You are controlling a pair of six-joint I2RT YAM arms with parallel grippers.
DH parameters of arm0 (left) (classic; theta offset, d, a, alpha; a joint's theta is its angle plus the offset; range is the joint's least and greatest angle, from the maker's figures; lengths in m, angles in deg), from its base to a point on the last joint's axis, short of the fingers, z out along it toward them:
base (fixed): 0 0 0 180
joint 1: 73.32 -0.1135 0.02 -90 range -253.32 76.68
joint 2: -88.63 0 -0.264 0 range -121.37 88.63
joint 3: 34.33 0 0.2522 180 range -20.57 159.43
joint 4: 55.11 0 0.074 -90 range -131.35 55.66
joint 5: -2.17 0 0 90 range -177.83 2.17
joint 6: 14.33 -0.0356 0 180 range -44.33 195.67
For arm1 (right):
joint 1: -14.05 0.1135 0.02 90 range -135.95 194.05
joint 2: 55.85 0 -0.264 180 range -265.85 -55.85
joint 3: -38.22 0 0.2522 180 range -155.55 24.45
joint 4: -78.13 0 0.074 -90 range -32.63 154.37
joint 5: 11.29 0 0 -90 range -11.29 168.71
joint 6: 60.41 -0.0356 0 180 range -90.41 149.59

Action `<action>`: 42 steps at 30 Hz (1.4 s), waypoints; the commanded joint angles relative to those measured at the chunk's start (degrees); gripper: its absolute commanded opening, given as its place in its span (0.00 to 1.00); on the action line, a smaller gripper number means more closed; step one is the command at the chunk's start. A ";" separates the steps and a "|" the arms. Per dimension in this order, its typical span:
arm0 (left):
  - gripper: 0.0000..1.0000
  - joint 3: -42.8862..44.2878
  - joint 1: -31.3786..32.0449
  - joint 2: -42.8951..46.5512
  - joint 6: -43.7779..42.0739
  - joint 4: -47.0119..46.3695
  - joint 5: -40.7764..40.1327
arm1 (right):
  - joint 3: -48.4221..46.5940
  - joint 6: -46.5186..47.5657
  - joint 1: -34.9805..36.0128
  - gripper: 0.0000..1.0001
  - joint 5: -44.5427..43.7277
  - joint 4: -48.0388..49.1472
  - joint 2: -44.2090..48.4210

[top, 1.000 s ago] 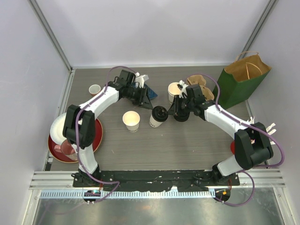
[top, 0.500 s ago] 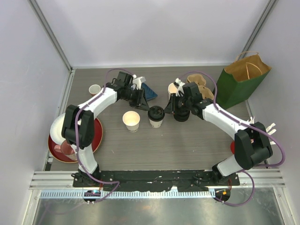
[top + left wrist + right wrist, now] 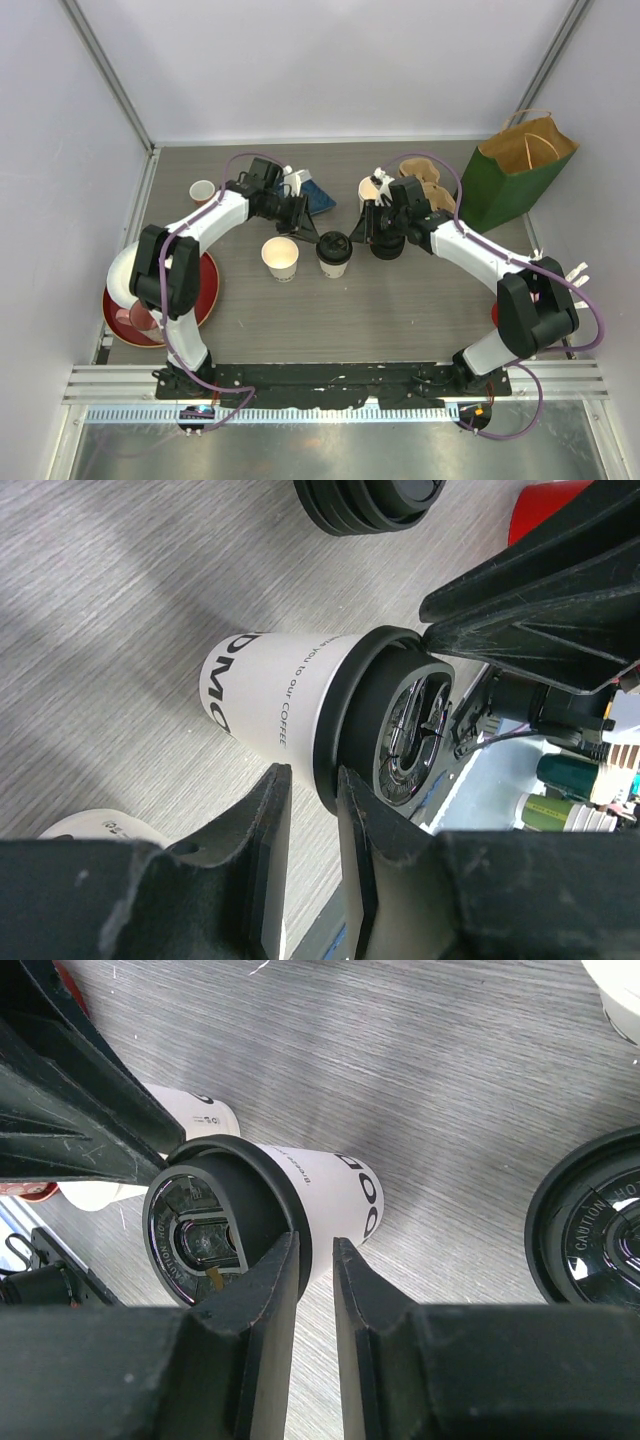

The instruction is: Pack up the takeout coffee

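Nearest, a lidless paper cup (image 3: 281, 258), upright on the surface (image 3: 400, 310). Just beside it, the takeout coffee (image 3: 334, 254), black lid (image 3: 405, 725) on, standing mid-surface. Left gripper (image 3: 312, 778) and right gripper (image 3: 317, 1243) flank that lid, fingers narrowly apart at its rim; whether either pinches it I cannot tell. Farther: lid stack (image 3: 388, 246), then a green bag (image 3: 515, 172) at far right.

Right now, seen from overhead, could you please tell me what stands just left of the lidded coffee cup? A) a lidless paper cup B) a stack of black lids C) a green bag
A: the lidless paper cup stands just left of the lidded coffee cup; the black lids and green bag lie to its right.
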 commanded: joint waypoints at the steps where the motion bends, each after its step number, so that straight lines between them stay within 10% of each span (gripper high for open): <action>1: 0.28 -1.16 0.11 1.57 -0.14 0.11 0.51 | 0.87 0.24 0.23 0.26 0.00 1.02 0.14; 42: 0.20 -6.26 0.63 2.98 0.21 -1.21 1.21 | 3.42 0.42 0.06 0.29 5.01 -1.62 1.37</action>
